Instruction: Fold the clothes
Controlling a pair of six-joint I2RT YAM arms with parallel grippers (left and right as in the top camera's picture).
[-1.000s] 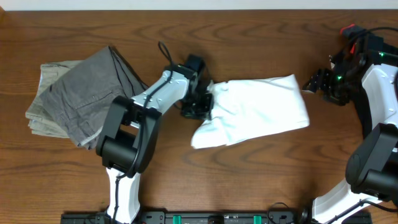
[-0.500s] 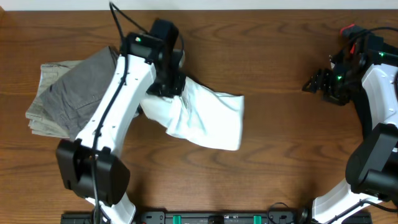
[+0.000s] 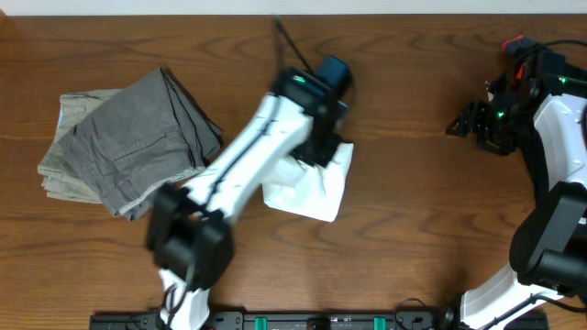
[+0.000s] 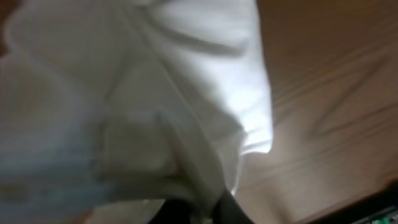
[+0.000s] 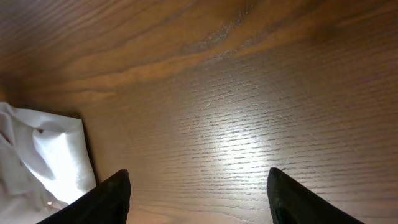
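My left gripper (image 3: 319, 151) is raised at the upper edge of the white T-shirt (image 3: 312, 188), with the arm reaching diagonally across the table (image 3: 413, 55). On the left wrist view the cloth (image 4: 155, 93) fills about the left two thirds of the picture and is blurred. Only a dark sliver of the tool shows at the bottom edge, so I cannot tell whether the jaws are pinching the fabric or standing apart.

My right gripper (image 5: 196, 180) is spread wide with bare wood between its fingertips, holding and touching nothing. It hangs near the right edge of the table, well apart from the shirt. A corner of the white fabric (image 5: 37, 155) shows at the left of that wrist view.

The shirt lies bunched near the table's middle. Its long axis seems to run from the lower left up towards the gripper at the upper right. The grey-khaki trousers (image 3: 119, 137) lie in a folded heap at the left, apart from the shirt.
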